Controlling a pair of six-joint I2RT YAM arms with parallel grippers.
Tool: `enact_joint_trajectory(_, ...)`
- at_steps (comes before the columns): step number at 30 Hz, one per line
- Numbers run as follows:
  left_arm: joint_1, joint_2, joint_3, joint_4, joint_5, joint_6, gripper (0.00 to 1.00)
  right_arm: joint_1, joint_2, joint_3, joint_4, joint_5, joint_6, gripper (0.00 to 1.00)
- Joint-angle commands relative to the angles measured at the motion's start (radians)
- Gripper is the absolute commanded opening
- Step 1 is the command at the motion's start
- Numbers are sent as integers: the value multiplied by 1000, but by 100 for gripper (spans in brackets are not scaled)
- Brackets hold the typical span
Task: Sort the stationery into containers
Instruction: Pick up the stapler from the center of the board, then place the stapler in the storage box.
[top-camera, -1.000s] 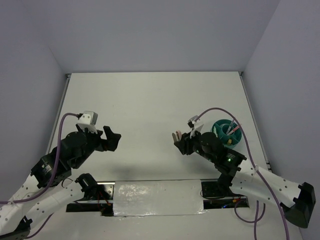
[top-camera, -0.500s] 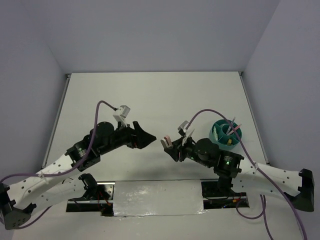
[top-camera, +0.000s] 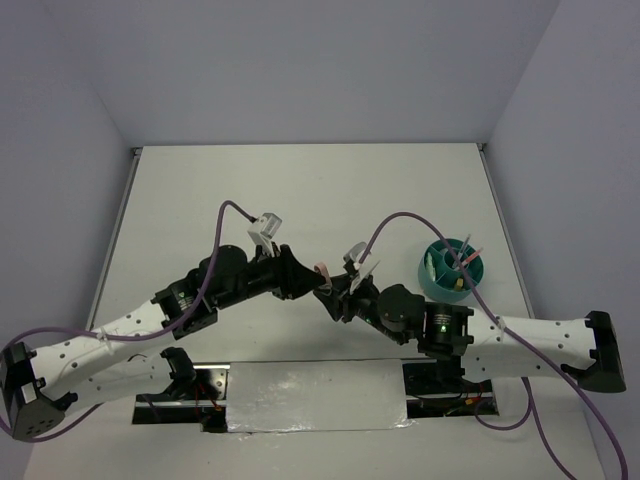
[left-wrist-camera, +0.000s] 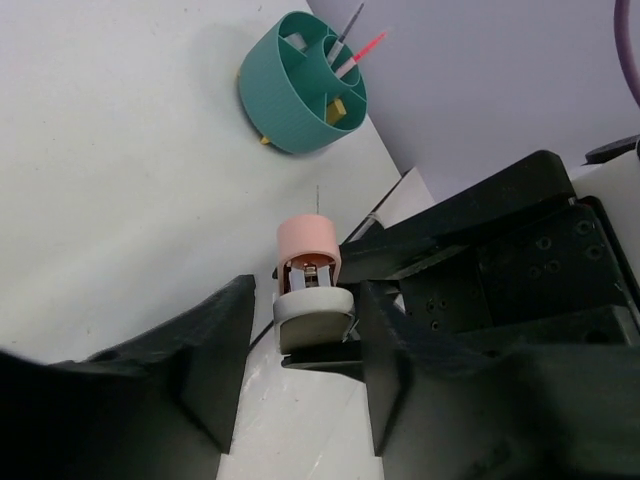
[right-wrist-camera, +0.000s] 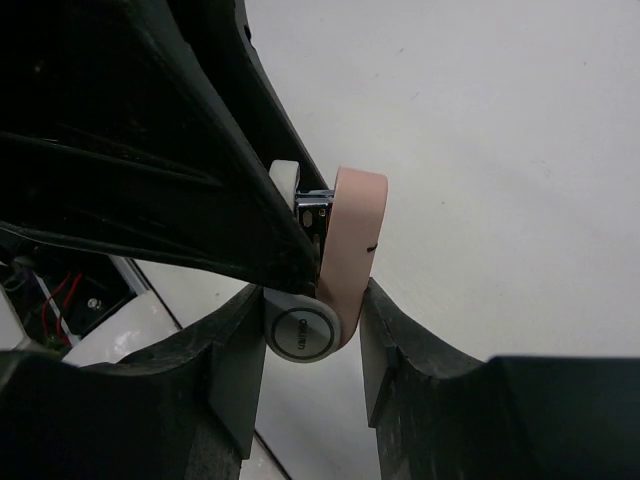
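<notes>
The pink-white mini stapler (top-camera: 322, 272) hangs above mid-table, with my right gripper (top-camera: 331, 296) shut on it. In the right wrist view the stapler (right-wrist-camera: 345, 260) is pinched at its round white end between my right gripper's (right-wrist-camera: 312, 312) two fingers. My left gripper (top-camera: 306, 280) meets it from the left. In the left wrist view the stapler (left-wrist-camera: 310, 275) sits between my left gripper's (left-wrist-camera: 305, 300) fingers, with a narrow gap on the left side. The teal cup (top-camera: 452, 268) stands at the right, holding a pink-red pen (left-wrist-camera: 362, 46), a grey pen (left-wrist-camera: 350, 22) and a yellow-brown block (left-wrist-camera: 340, 108).
Grey walls close the table on three sides. A shiny strip (top-camera: 315, 395) runs along the near edge between the arm bases. Purple cables (top-camera: 400, 222) loop above both wrists. The cup (left-wrist-camera: 290, 95) stands near the right table edge.
My left arm swung right to mid-table and its jaws narrowed around the stapler. My right arm carried the stapler left, away from the cup, to meet it.
</notes>
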Motion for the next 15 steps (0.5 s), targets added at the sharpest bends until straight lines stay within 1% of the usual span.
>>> enact_joint_trajectory(1,-4,10,23,71,-7,1,44,21,4,61,68,68,-20,0)
enact_joint_trajectory(3,-4,16,28,64,-2,6,32,21,2,64,63,73,-19,0)
enact_joint_trajectory(5,-5,19,32,57,-4,7,26,24,-1,64,66,59,-19,0)
enact_joint_trajectory(7,-5,17,34,54,-15,21,10,24,-4,60,71,33,-16,0)
enact_joint_trajectory(8,-5,17,36,51,-18,35,0,22,-7,55,80,16,-20,0)
enact_joint_trajectory(10,-5,11,42,50,-18,59,0,24,-27,31,94,-53,-20,45)
enact_joint_trajectory(12,-5,2,43,50,-15,102,0,22,-70,8,102,-109,-14,99)
enact_joint_trajectory(13,-5,-13,43,57,-4,121,0,21,-85,6,89,-161,-5,100)
enact_joint_trajectory(14,-5,-24,42,63,11,165,0,9,-102,8,45,-181,0,100)
enact_joint_trajectory(15,-5,-35,37,70,52,188,0,1,-140,15,13,-214,18,100)
